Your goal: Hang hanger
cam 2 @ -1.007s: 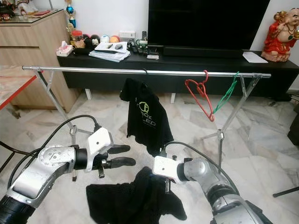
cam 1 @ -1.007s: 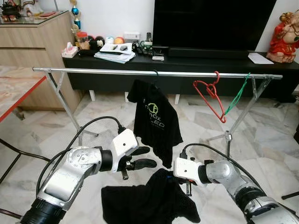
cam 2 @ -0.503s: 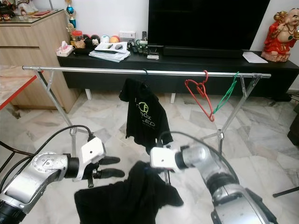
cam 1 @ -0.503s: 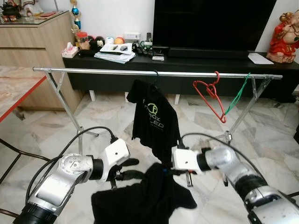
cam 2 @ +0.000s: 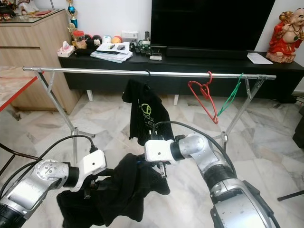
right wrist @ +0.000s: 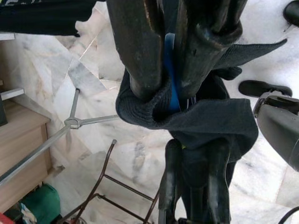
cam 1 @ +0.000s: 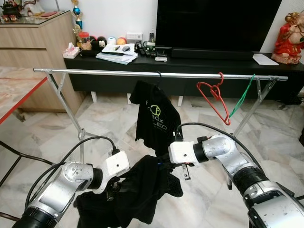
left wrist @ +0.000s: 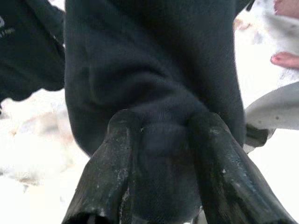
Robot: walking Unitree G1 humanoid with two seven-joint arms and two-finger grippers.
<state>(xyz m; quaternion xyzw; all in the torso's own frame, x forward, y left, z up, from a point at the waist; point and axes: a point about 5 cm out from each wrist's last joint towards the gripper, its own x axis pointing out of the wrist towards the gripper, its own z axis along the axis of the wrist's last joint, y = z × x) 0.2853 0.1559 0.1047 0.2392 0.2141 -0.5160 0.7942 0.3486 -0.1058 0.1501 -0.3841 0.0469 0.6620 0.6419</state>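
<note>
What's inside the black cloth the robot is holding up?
Something blue peeks out of the black cloth where the right pincer squeezes it, maybe a hanger. The cloth covers the rest. The left pincer grips the cloth lower down, and nothing shows through there.

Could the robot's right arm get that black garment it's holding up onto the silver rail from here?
Probably yes. The right gripper holds the black garment well below the rail, and bare rail lies left of the hung black T-shirt. The left gripper also grips the cloth, though.
</note>
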